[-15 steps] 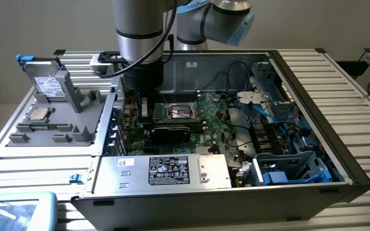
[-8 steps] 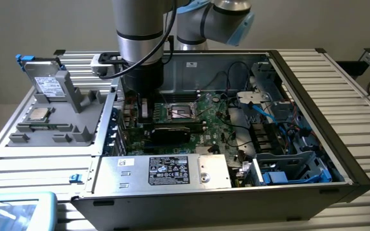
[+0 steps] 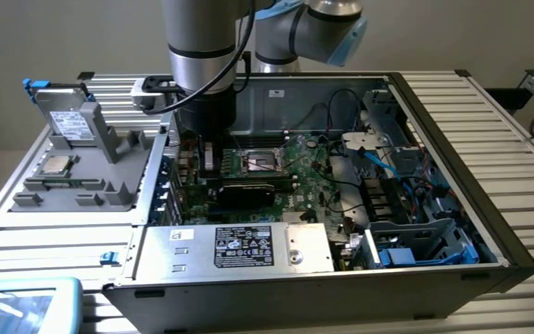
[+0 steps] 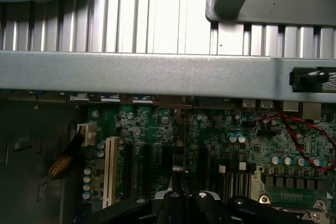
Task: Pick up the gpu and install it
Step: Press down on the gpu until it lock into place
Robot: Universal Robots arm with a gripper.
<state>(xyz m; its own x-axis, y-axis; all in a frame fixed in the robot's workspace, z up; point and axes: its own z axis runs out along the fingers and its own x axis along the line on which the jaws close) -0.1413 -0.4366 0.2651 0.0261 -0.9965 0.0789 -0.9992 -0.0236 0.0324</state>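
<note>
Gripper [image 4: 186,196] closed over the large green motherboard [image 4: 210,129].
The thin, edge-on green-and-black gpu card [image 4: 178,153] appears clamped between the black fingers [image 4: 172,203], standing in the slot.

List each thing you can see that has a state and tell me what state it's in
computer case: lying on its side, side panel off, interior exposed.
gpu: standing on edge over the motherboard, black face to the side, below the CPU socket.
CPU socket: empty, no cooler fitted.
gripper: shut, lowered inside the case over the expansion slots.
white slot: empty.
drive: standing upright in the grey fixture outside the case.
</note>
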